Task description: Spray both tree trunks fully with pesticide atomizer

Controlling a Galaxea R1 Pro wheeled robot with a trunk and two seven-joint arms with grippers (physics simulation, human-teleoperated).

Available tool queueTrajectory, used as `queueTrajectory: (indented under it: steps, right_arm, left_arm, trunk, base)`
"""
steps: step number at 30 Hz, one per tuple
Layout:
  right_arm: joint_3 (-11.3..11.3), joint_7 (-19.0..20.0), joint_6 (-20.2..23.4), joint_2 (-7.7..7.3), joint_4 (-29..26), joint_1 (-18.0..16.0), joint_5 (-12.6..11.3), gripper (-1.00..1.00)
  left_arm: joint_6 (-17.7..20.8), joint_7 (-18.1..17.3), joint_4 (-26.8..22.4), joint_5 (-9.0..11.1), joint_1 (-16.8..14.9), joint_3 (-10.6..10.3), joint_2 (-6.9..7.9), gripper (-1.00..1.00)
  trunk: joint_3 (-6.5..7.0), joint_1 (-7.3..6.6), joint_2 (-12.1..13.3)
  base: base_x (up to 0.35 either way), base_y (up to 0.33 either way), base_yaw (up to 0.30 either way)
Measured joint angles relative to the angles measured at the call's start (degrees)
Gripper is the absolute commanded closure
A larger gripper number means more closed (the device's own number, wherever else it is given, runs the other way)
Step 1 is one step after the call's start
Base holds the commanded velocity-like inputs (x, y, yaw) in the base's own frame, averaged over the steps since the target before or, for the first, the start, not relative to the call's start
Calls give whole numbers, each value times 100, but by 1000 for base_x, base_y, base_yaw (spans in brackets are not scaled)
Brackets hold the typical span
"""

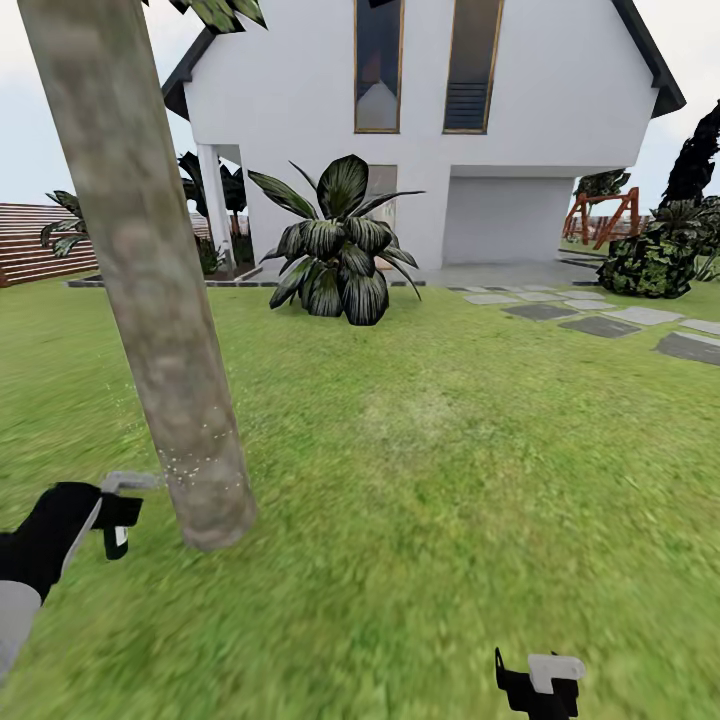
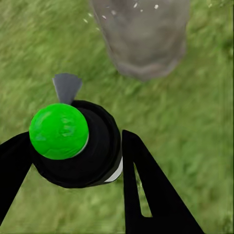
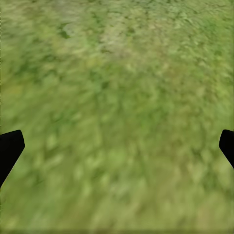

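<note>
Head view: tree trunk (image 1: 150, 290) leans up through the left of the frame, its base in the grass floor (image 1: 420, 480). Left gripper (image 1: 112, 512) sits low left, just beside the trunk's base, with the grey nozzle of the atomizer (image 1: 128, 481) pointing at the trunk. Fine white specks of pesticide (image 1: 190, 462) dot the lower trunk near the nozzle. Right gripper (image 1: 540, 685) is at the bottom edge, well apart from the trunk, over bare grass. White house (image 1: 430, 120) behind, a broad-leaved plant (image 1: 338, 250) in front of it, grey slabs (image 1: 600, 320) to the right, slat fence (image 1: 35, 240) far left.

Left wrist view: left gripper (image 2: 73, 161) fingers (image 2: 146, 185) clamp both sides of the black atomizer (image 2: 92, 151) body; green cap (image 2: 58, 130) on top, grey nozzle facing the trunk (image 2: 144, 36). A few white specks (image 2: 113, 12) on the bark.

Right wrist view: right gripper (image 3: 117, 146) is spread wide, fingertips (image 3: 9, 146) at either edge, holding nothing, grass (image 3: 117, 97) between them.
</note>
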Motion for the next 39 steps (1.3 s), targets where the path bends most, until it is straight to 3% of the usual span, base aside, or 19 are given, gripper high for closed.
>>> queueTrajectory:
  steps: [3, 4, 6, 7, 10, 13, 15, 17, 27, 39]
  right_arm:
    - [0, -2, 0, 0, 0, 0, 3, -100]
    - [0, -3, 0, 0, 0, 0, 2, -100]
    - [1, -1, 0, 0, 0, 0, 5, -100]
    - [1, -1, 0, 0, 0, 0, 2, -100]
    - [1, 0, 0, 0, 0, 0, 5, -100]
    - [0, 0, 0, 0, 0, 0, 2, -100]
    - [1, 0, 0, 0, 0, 0, 2, -100]
    - [1, -1, 0, 0, 0, 0, 2, -100]
    - [1, 0, 0, 2, 0, 0, -3, -100]
    - [1, -1, 0, 9, 0, 0, -3, -100]
  left_arm:
    - [81, 0, -189, -38, -34, -5, -261, 100]
    - [389, -1, -358, -57, -48, -3, -300, 100]
    - [556, -5, -416, -119, -53, 17, -236, 100]
    - [596, -7, -430, -144, -54, 24, -125, 100]
    - [675, -8, -473, -74, -13, 1, 15, 100]
    - [723, -4, -743, -4, -11, -6, -70, 100]
    - [1068, -1, -1185, -37, -8, -13, -225, 100]
    - [1294, 0, -1367, -59, -30, -11, -251, 100]
    - [1375, 64, -1411, -126, 32, 50, -205, 100]
    - [1378, 97, -1350, -125, 50, 56, -139, 100]
  trunk:
    - [0, 0, 0]
    - [0, 0, 0]
    - [0, 0, 0]
    - [0, 0, 0]
    - [0, 0, 0]
    - [0, 0, 0]
    - [0, 0, 0]
    - [0, 0, 0]
    - [0, 0, 0]
    - [0, 0, 0]
  base:
    - [0, 0, 0]
    - [0, 0, 0]
    - [0, 0, 0]
    - [0, 0, 0]
    - [0, 0, 0]
    - [0, 0, 0]
    - [0, 0, 0]
    - [0, 0, 0]
    - [40, -111, 2]
    - [-45, -250, 253]
